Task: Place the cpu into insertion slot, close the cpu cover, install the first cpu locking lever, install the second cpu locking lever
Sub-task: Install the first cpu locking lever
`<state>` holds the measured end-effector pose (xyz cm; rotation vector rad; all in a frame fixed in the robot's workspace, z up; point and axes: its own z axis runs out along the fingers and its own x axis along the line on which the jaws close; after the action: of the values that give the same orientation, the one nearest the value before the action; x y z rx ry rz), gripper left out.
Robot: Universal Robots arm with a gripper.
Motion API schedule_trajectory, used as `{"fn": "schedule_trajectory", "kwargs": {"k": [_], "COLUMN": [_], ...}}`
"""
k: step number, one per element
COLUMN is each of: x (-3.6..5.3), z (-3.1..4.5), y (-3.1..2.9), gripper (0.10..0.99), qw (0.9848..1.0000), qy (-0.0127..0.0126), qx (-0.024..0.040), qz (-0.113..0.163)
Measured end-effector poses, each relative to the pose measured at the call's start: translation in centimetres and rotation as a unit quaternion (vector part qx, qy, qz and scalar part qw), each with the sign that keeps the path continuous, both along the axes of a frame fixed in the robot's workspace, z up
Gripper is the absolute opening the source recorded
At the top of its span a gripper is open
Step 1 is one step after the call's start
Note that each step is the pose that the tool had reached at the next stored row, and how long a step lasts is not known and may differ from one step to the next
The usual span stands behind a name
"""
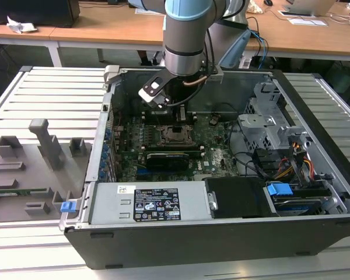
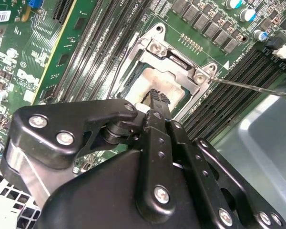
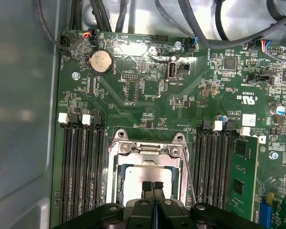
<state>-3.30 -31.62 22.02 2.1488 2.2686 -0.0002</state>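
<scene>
Silvery-grey metal on top, tan at the rim: the cpu (image 3: 144, 172), lying flat inside the insertion slot (image 1: 178, 134) near the middle of the exterior view, on the green board (image 1: 213, 150) in the open computer case (image 1: 221, 233). Case resting on the slatted desk (image 1: 46, 87). In the first wrist view, cpu cover (image 3: 145, 149) down around the chip, grey top peeking through the square window.

End effector (image 3: 152, 185) clenched, fingers pressed together with nothing between them, tips right over the chip top. Touching it or just above: cannot tell.

Thin wire lever (image 2: 252, 87) sticking out past the socket in the second wrist view, seemingly not hooked down.

Probably light, thin and stiff, that chip. Smooth top, so likely slippery. Likely easy to hurt on the underside. Best held by two opposite edges and kept level, never tipped or dragged. Cover probably stiff too, thin metal on a hinge: safest to push on the flat frame, not through the window. Lever likely springy; best taken near its free end.
</scene>
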Motion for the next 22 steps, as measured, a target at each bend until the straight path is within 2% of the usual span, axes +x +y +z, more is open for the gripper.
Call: {"fn": "schedule_trajectory", "kwargs": {"k": [15,22], "x": [0.0,0.0], "z": [1.29,3.59], "y": [0.0,0.0], "gripper": [0.106,0.106], "qw": [1.0,1.0], "qy": [0.0,0.0], "qx": [-0.0001,0.0], "qz": [-0.001,-0.001]}}
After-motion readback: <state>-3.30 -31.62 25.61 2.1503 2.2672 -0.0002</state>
